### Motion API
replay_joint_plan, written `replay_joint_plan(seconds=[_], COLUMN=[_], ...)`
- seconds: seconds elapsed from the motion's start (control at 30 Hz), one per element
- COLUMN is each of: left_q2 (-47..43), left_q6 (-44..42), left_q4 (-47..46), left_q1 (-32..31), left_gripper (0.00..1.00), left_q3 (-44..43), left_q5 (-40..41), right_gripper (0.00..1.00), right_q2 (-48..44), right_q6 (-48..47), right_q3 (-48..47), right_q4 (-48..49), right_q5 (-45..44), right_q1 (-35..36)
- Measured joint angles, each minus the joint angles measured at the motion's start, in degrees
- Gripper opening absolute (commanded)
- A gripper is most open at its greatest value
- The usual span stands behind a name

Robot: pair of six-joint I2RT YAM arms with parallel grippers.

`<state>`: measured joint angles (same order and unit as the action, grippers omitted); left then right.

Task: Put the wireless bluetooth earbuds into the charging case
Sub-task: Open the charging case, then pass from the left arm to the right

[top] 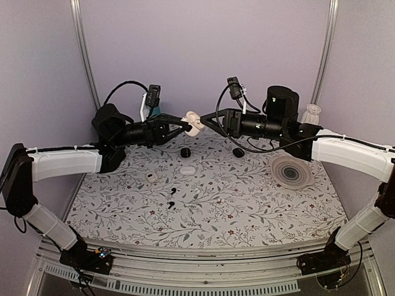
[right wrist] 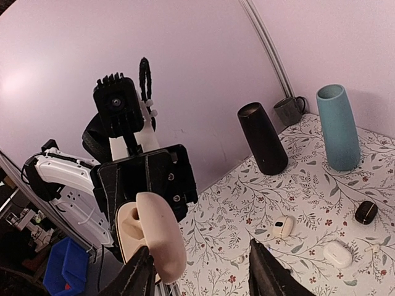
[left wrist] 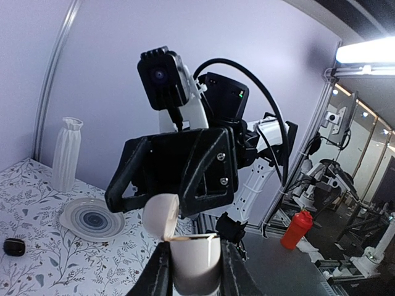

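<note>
My left gripper is shut on the glossy white charging case and holds it high above the table's back middle. In the left wrist view the case sits upright between the fingers, with its hinged lid swung open. My right gripper faces it, open and empty. In the right wrist view the open lid stands just beside that gripper's left finger. Two small dark earbuds lie on the floral cloth below.
Two black pebble cases, a white case and a smaller white one lie on the table. A striped plate, a white vase, a black cylinder and a teal vase stand at the back.
</note>
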<state>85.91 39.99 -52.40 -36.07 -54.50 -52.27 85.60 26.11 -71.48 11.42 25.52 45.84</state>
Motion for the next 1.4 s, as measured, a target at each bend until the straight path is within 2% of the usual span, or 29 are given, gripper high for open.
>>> replay_joint_plan(seconds=[0.3, 0.6, 0.67, 0.77, 0.97, 1.03, 1.13, 1.4], left_q2=[0.0, 0.0, 0.02, 0.02, 0.04, 0.04, 0.04, -0.74], left_q6=[-1.09, -1.25, -1.25, -1.29, -1.92, -2.16, -2.64, -8.31], left_q4=[0.13, 0.96, 1.2, 1.33, 1.6, 1.73, 2.27, 9.62], left_q1=[-0.26, -0.57, -0.57, -0.57, -0.63, -0.63, -0.63, -0.66], left_gripper=[0.0, 0.0, 0.0, 0.0, 0.0, 0.17, 0.36, 0.47], left_q3=[0.0, 0.0, 0.0, 0.0, -0.09, -0.11, -0.11, -0.22], left_q5=[0.0, 0.09, 0.24, 0.42, 0.9, 0.98, 1.09, 0.74], right_gripper=[0.5, 0.29, 0.22, 0.06, 0.03, 0.03, 0.03, 0.03], right_q2=[0.02, 1.44, 1.57, 1.62, 1.88, 1.88, 1.88, 1.73], right_q6=[-0.07, -1.05, -1.2, -1.38, -1.6, -1.66, -1.86, -6.99], right_q3=[0.0, -0.15, -0.31, -0.68, -1.01, -1.01, -1.01, -2.1], right_q4=[0.22, 0.28, 0.37, 0.39, -0.02, -0.04, -0.37, -5.75], right_q5=[3.23, 5.05, 5.31, 5.75, 5.97, 5.92, 5.75, 4.02], right_q1=[0.02, 1.03, 1.03, 1.05, 0.96, 0.96, 0.96, 1.05])
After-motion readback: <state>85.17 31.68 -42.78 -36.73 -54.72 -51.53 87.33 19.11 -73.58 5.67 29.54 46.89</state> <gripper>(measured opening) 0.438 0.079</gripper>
